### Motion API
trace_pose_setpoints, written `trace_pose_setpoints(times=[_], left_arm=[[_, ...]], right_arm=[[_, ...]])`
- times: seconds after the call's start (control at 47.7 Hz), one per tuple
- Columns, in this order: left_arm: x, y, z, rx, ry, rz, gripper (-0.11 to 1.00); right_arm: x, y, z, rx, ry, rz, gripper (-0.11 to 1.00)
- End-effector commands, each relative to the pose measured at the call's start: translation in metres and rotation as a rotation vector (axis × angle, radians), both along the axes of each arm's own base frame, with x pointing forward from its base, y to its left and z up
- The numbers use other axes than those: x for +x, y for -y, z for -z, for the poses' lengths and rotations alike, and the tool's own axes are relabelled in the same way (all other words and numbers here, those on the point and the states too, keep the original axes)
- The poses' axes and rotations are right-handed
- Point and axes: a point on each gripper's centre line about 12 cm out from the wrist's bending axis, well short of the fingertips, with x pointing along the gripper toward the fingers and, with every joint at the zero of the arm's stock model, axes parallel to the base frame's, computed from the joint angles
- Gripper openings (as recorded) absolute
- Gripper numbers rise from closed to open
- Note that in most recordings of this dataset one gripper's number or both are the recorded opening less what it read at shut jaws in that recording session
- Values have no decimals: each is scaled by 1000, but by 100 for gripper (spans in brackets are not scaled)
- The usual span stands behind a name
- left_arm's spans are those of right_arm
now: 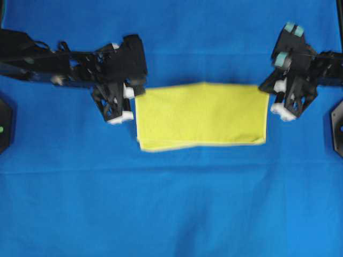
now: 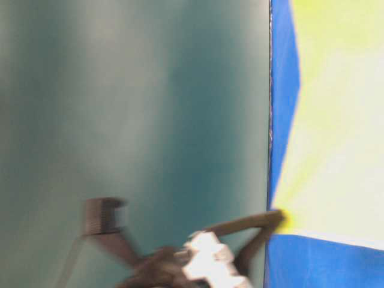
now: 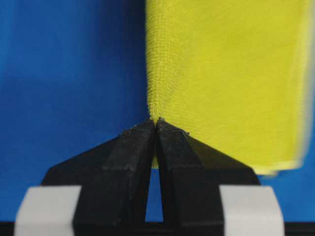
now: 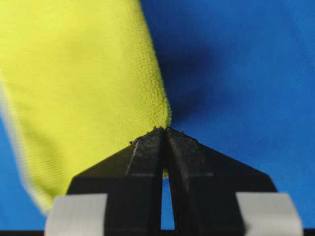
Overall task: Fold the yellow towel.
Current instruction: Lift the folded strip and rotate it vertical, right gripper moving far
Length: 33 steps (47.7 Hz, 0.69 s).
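Yellow towel [image 1: 201, 115] is mid-worktop, its far edge held up off the blue cloth [image 1: 171, 209], folded to a wide rectangle: far edge a soft rounded fold, near edge flat with a paler stitched hem, a second layer peeking out just under it at the near left. Bright yellow-green, fine nubby microfibre pile, thin and limp. Left claw [image 1: 140, 92] clenched on the far-left corner of the towel, right claw [image 1: 266, 88] clenched on the far-right corner; both black arms come in from the sides. Overhead gives the whole outline and both arms but the pinch points are small and soft. Left wrist view shows the grip close: black wedge fingers [image 3: 130, 162] pressed together tip to tip, towel corner [image 3: 157, 115] nipped between them, pile texture clear, pale hem blurred at the right edge. Right wrist view mirrors it, rounded fold edge [image 4: 160, 105] pinched at the tips [image 4: 165, 132], hem blurred at left. Table-level view is mostly a blurry teal surface [image 2: 132, 108], with a dark claw part touching a washed-out yellow corner [image 2: 288, 219]; which arm, cannot tell.
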Motion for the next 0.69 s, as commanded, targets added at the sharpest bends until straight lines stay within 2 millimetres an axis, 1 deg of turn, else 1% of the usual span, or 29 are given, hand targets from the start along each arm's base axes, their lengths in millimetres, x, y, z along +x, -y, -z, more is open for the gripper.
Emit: trace_pose_setpoints(times=[0.0, 0.105, 0.147, 0.21, 0.273, 0.398, 0.566, 0.671], left_arm=[[-1, 8, -33, 9, 62, 20, 1], [-7, 15, -53, 11, 85, 36, 1], [-10, 18, -61, 13, 104, 44, 1], [-13, 20, -68, 15, 122, 49, 1], [-15, 21, -70, 15, 126, 51, 1], [-16, 22, -68, 14, 124, 51, 1], [-15, 22, -68, 13, 124, 53, 1], [-15, 27, -68, 12, 124, 65, 1]], right_arm=[[1, 0, -29, -14, 65, -1, 1], [-4, -3, -47, -25, 107, -9, 1], [-6, -5, -52, -31, 120, -12, 1], [-10, -6, -56, -38, 139, -11, 1], [-13, -7, -60, -44, 159, -9, 1], [-13, -6, -65, -56, 203, -1, 1], [-10, -4, -64, -52, 208, 13, 1], [-10, -1, -64, -58, 207, 24, 1]])
